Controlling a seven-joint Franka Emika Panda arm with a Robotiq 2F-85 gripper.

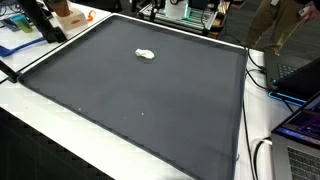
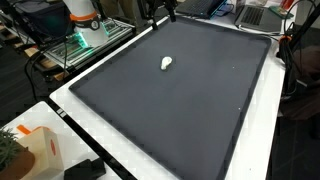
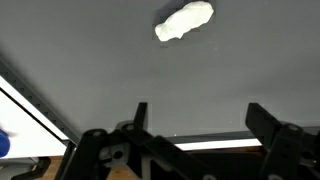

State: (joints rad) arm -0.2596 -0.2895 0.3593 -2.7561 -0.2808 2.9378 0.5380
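White lump [image 3: 184, 21] lies directly on the dark tabletop [image 3: 90, 60], well ahead of the jaws and apart from them. In the wrist view its long axis slants from lower left up to upper right, the thicker end upper right. The jaws stand wide open with nothing between them. An orange-and-white carton [image 2: 35, 148] stands on a separate white table; its contents cannot be seen
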